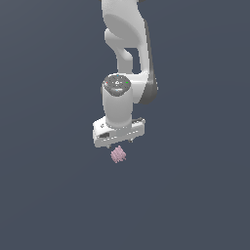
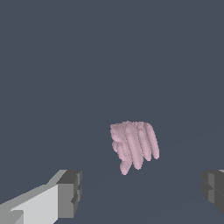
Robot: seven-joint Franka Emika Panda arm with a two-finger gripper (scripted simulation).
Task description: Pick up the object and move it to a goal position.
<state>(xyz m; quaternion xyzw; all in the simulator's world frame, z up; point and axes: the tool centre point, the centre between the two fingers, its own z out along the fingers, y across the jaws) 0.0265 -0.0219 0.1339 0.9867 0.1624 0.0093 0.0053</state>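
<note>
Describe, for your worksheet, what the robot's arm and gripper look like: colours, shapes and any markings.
The arm is glossy white, built of rounded, tube-like segments with dark grey bands at the joints. A dark grey round cap with a tiny green dot tops the wrist. The gripper is a flat white block; in the wrist view its fingers are boxy, with dark grey pads. No cables or lettering show.

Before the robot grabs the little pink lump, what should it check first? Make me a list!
1. Gripper open wide: ok, the fingers stand far apart.
2. Pink lump between the fingers: ok in the wrist view, it sits in the gap.
3. Fingers not touching the lump: ok, space shows on both sides.
4. Gripper above the lump: ok in the exterior view, it is just under the hand.
5. Fingers low enough to close on it: cannot tell.
6. Goal position visible: not ok, no marker shows in either view.
</note>
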